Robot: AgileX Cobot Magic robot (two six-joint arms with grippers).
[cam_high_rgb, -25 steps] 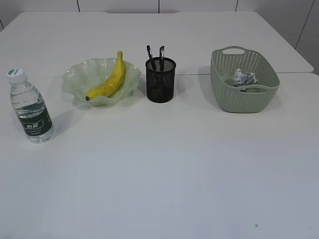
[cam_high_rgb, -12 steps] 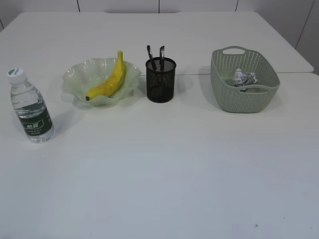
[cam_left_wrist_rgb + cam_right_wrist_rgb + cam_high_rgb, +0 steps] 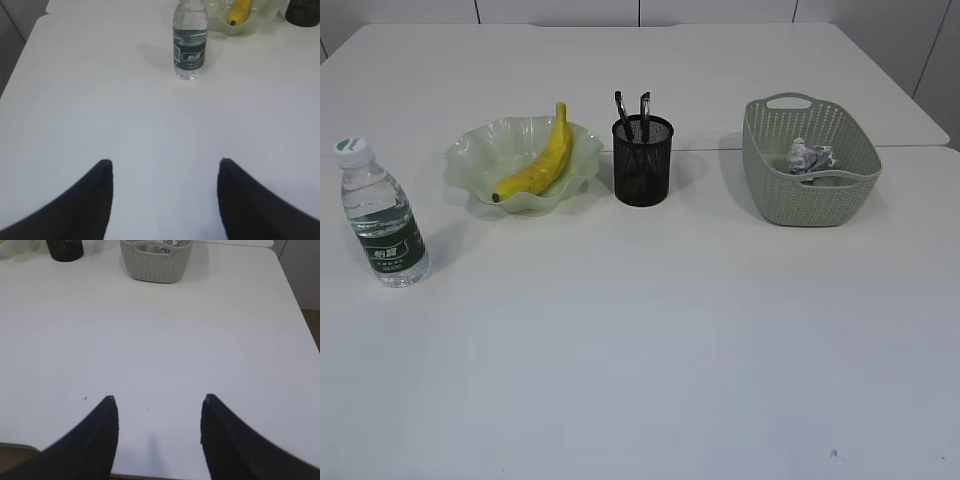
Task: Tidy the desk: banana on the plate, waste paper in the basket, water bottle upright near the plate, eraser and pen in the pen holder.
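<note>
White tabletop fills the scene. Nearest, the left gripper and right gripper hang with jaws apart, holding nothing. Farther, the water bottle stands upright, its green label's writing unreadable. Beyond: banana on the plate, pens in the pen holder, waste paper in the basket.

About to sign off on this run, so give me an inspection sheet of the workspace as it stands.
Surface: white table, bare in front.
Job's things: banana on plate; water bottle upright, left of plate; pens in pen holder; waste paper in basket; eraser not visible.
Clutter: nothing seen.
End effectors: left end effector open, empty; right end effector open, empty.
Cables: nothing seen.
Surroundings: pale wall panels behind.
</note>
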